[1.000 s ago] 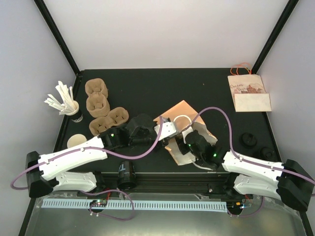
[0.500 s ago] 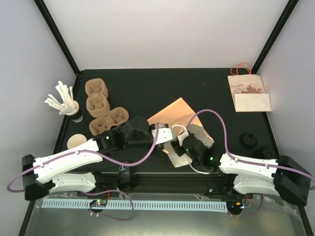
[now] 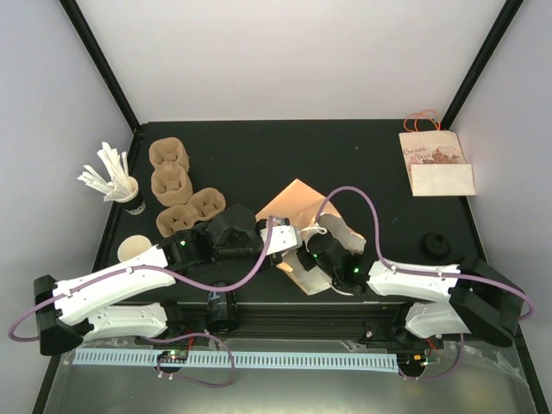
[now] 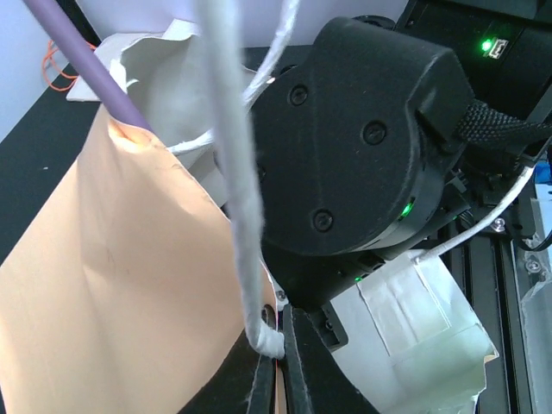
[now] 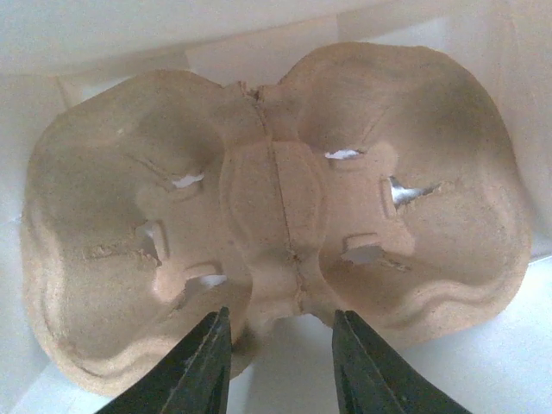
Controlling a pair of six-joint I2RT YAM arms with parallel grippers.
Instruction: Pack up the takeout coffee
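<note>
From above, the bag (image 3: 297,200) hides the tray (image 5: 276,198) inside it. The left gripper (image 4: 278,379) is cut off by its wrist view's bottom edge, seemingly pinching the bag's rim. The far bag (image 3: 435,162) has unreadable print.

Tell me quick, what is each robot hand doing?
Left hand: closed, pinching the rim of the paper bag.
Right hand: open, straddling the middle of the cup carrier.

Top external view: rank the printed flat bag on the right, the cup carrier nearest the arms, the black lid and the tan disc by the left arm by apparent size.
1. Printed flat bag
2. Cup carrier
3. Black lid and tan disc: they look about alike, so they are left unranked.
</note>
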